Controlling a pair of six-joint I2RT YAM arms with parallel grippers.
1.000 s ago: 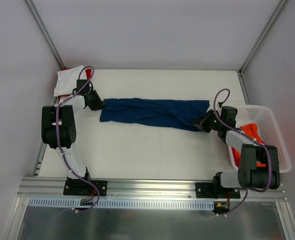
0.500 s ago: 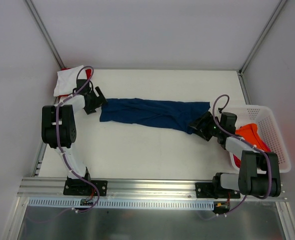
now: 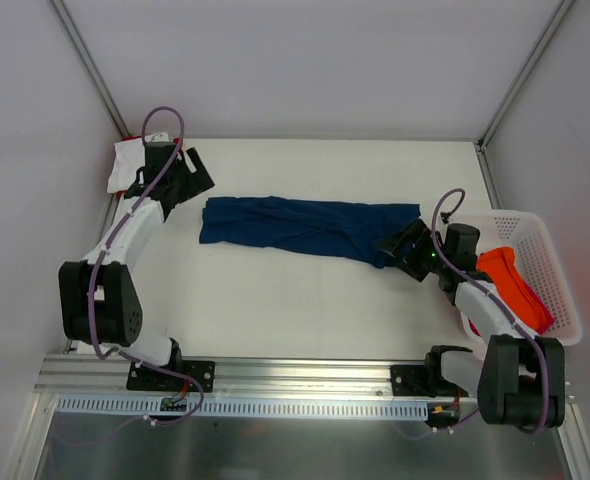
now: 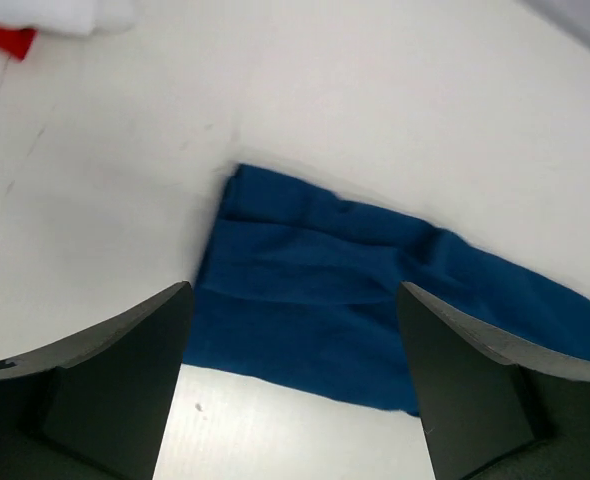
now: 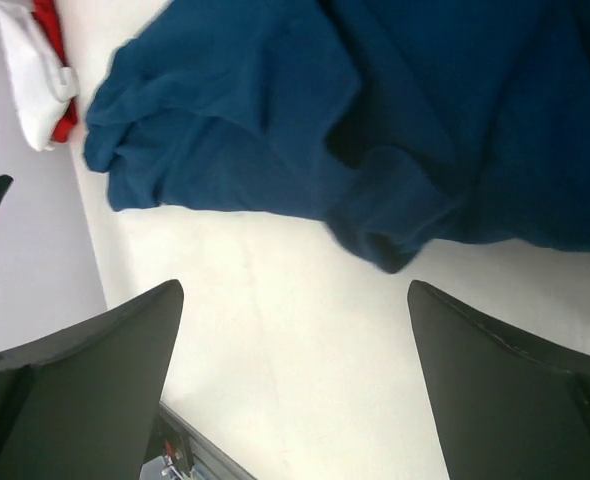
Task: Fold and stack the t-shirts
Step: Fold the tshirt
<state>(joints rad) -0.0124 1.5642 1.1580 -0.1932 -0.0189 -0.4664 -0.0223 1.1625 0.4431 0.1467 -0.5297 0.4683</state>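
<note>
A navy blue t-shirt (image 3: 305, 228) lies bunched into a long band across the middle of the table, with no gripper on it. My left gripper (image 3: 200, 183) hovers open just past the band's left end; the left wrist view shows that end (image 4: 375, 310) below and between the spread fingers (image 4: 125, 380). Beside the crumpled right end, my right gripper (image 3: 390, 246) is open, and the cloth (image 5: 375, 120) lies beyond its fingertips (image 5: 115, 360). A white t-shirt (image 3: 127, 165) rests on a red one (image 3: 128, 138) at the back left corner. An orange t-shirt (image 3: 510, 285) sits in the basket.
A white lattice basket (image 3: 520, 216) stands at the table's right edge, next to the right arm. The white and red pile (image 4: 65, 12) is close behind the left gripper. Frame posts rise at both back corners.
Both grippers have opened and let go of the navy shirt's ends. The left arm has lifted nearly straight up; the right gripper has backed off slightly.
</note>
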